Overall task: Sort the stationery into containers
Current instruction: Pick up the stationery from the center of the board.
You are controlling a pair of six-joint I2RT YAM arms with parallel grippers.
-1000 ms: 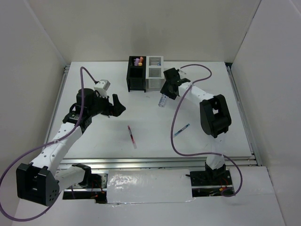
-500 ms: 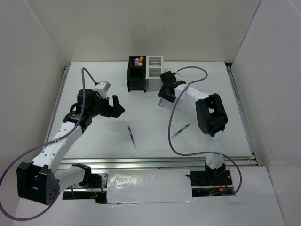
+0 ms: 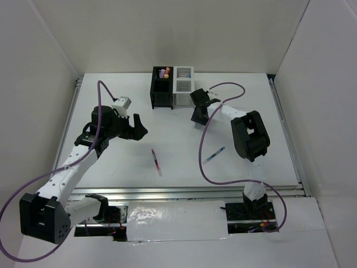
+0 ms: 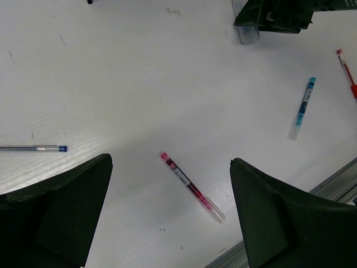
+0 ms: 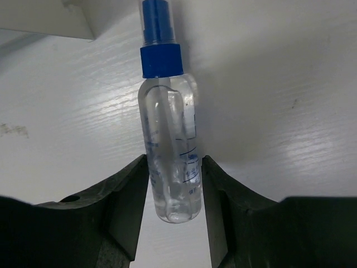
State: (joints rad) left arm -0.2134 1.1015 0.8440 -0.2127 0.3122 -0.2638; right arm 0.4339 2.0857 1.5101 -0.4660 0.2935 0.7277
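Note:
The joined black box (image 3: pixel 162 89) and white box (image 3: pixel 183 88) stand at the back centre, and the black one holds pink and yellow markers (image 3: pixel 165 72). My right gripper (image 3: pixel 198 114) is just in front of the white box. It is shut on a clear blue-capped tube (image 5: pixel 170 162), fingers on both sides of its lower body (image 5: pixel 174 162). My left gripper (image 3: pixel 136 125) is open and empty above the table. A red pen (image 4: pixel 192 187) lies below its jaws (image 4: pixel 170 164). A blue pen (image 3: pixel 215 154) lies to the right of centre.
In the left wrist view a second blue pen (image 4: pixel 33 148) lies at the left and another red pen (image 4: pixel 348 72) at the right edge. A metal rail (image 3: pixel 189 191) runs along the near table edge. White walls enclose the table.
My right gripper has moved down toward the table with the tube, which is now mostly hidden under it in the top view. The left arm has barely moved.

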